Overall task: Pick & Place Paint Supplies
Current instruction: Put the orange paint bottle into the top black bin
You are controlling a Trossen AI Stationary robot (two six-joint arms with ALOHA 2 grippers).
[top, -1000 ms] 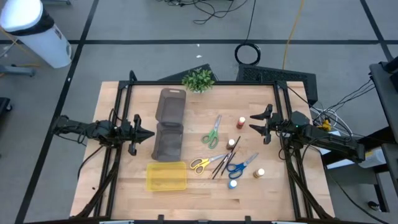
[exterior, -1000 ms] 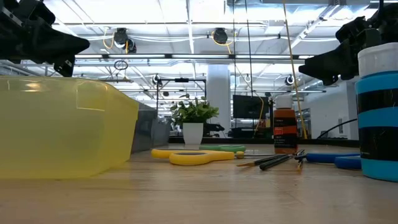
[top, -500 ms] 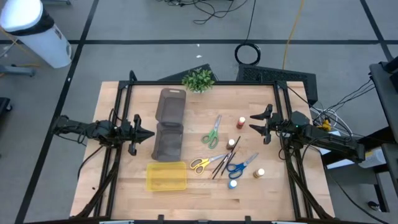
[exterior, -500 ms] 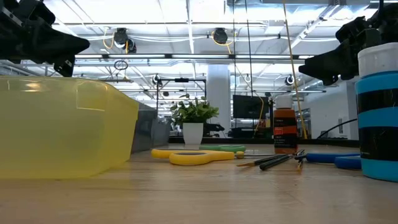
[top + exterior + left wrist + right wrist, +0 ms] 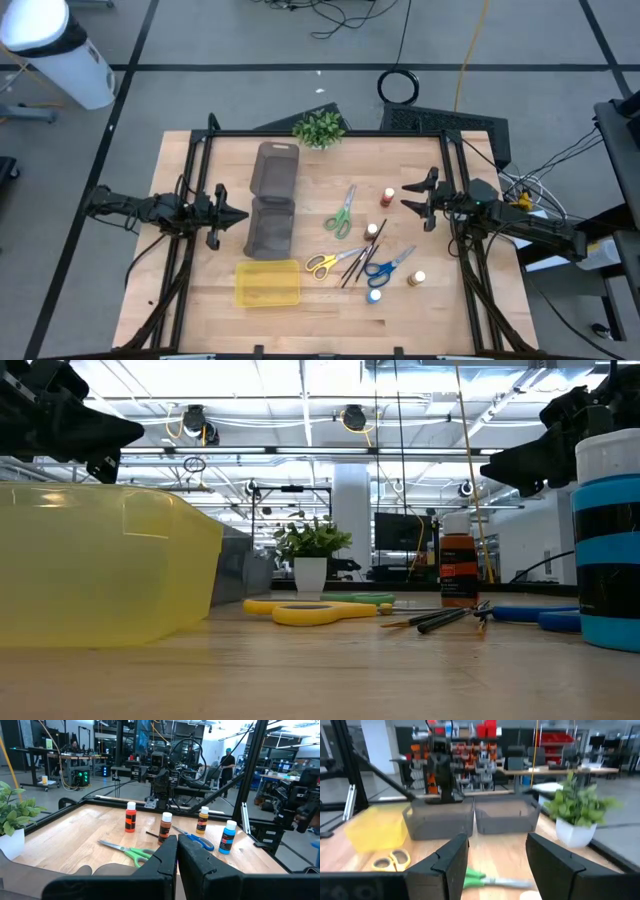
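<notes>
Left hand (image 5: 243,216) clenched empty, right hand (image 5: 405,199) released; brushes (image 5: 357,263) partly overlapped (scissors (image 5: 388,264))

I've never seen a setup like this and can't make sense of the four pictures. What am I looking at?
Two robot arms work at a wooden table. One camera looks down from above, one sits at tabletop height, one rides on each wrist. The left gripper, jaws shut, and the right gripper, jaws open, hover at opposite sides, holding nothing. Between them lie scissors, small paint bottles and thin brushes, beside a yellow tray, a grey organiser tray and a potted plant.
</notes>
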